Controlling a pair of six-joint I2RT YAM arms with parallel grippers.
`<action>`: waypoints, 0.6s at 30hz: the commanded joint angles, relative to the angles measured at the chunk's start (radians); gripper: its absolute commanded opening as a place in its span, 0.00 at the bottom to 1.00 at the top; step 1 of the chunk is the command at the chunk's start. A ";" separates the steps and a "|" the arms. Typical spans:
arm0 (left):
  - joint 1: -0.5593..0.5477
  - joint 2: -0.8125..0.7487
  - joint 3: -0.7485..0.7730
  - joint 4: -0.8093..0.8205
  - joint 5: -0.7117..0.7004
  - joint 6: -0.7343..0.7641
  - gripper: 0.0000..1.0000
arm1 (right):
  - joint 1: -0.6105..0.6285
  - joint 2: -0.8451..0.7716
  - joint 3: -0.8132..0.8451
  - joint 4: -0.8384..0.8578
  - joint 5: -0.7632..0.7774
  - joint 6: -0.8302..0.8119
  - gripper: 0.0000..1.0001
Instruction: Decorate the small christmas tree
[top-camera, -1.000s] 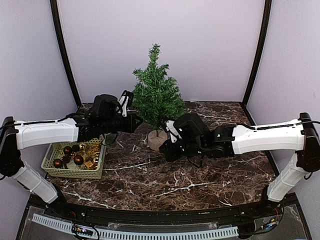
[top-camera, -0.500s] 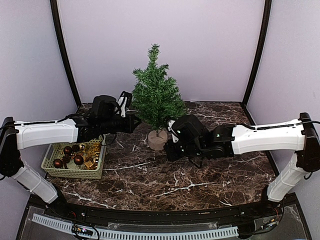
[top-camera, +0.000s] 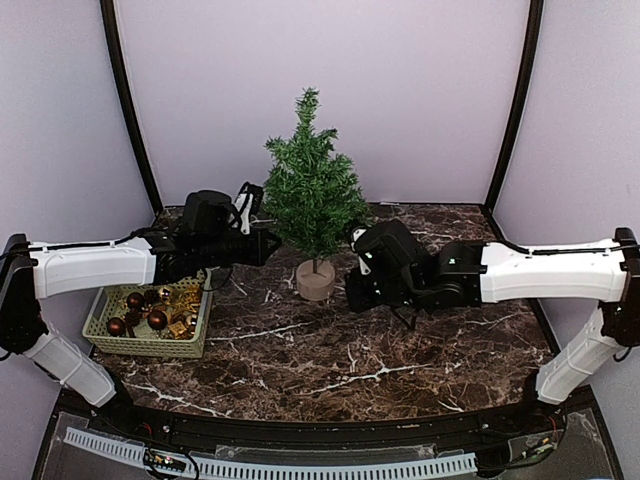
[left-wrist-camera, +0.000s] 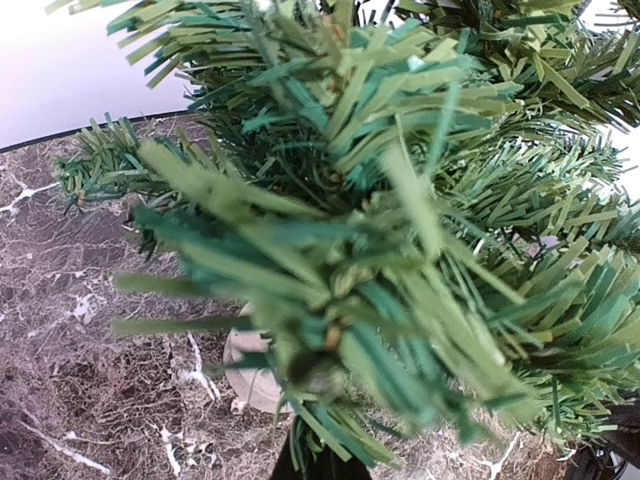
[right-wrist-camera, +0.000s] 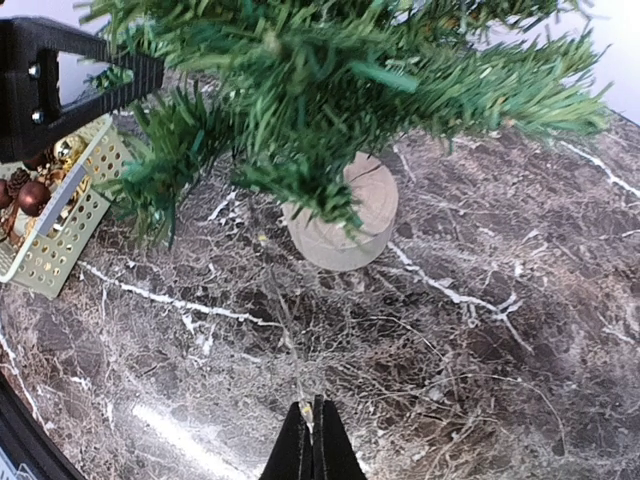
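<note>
The small christmas tree (top-camera: 313, 195) stands upright, its long axis vertical, straight ahead of both sets of jaws. The left gripper (top-camera: 271, 244) is the nearer, its tips in among the lower branches. The right gripper (right-wrist-camera: 313, 440) sits apart, short of the stump base (right-wrist-camera: 340, 225). Both have their fingers pressed fully together. Whether the left one pinches an ornament thread is unclear.

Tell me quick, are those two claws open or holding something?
Left gripper: closed in the small christmas tree; contents unclear.
Right gripper: closed on a thin thread.
</note>
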 joint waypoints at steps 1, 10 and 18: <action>0.007 -0.040 -0.018 0.017 -0.013 0.010 0.00 | -0.006 -0.044 0.039 -0.029 0.065 -0.008 0.00; 0.011 -0.038 -0.025 0.017 -0.016 0.013 0.00 | -0.006 -0.077 0.074 -0.046 0.061 -0.050 0.00; 0.014 -0.040 -0.038 0.023 -0.011 0.032 0.11 | -0.006 -0.062 0.070 -0.004 0.040 -0.083 0.00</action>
